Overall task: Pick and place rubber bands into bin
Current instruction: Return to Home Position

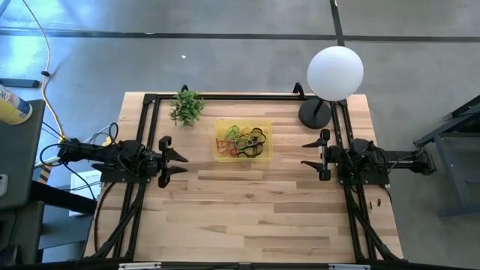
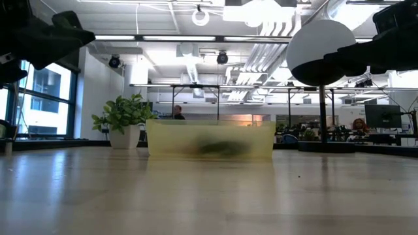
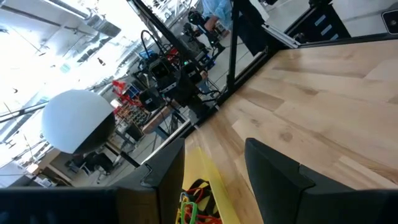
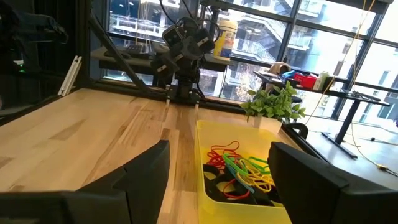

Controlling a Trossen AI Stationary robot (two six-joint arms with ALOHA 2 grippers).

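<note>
Rubber bands (image 1: 244, 140) lay heaped in the yellow bin (image 1: 220, 154), upper centre of the worktop (image 1: 247, 214); none showed outside.
Sorting looked finished: left arm (image 1: 112, 155) and right arm (image 1: 375, 161) sat at frame edges, jaws spread, empty.

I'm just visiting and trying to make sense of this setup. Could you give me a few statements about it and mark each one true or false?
1. The rubber bands lie inside the yellow bin. True.
2. The left gripper holds a rubber band. False: it is open and empty, apart from the bin.
3. The small plant stands inside the bin. False: it stands on the table beside it.
4. The right gripper is open and apart from the bin. True.
</note>
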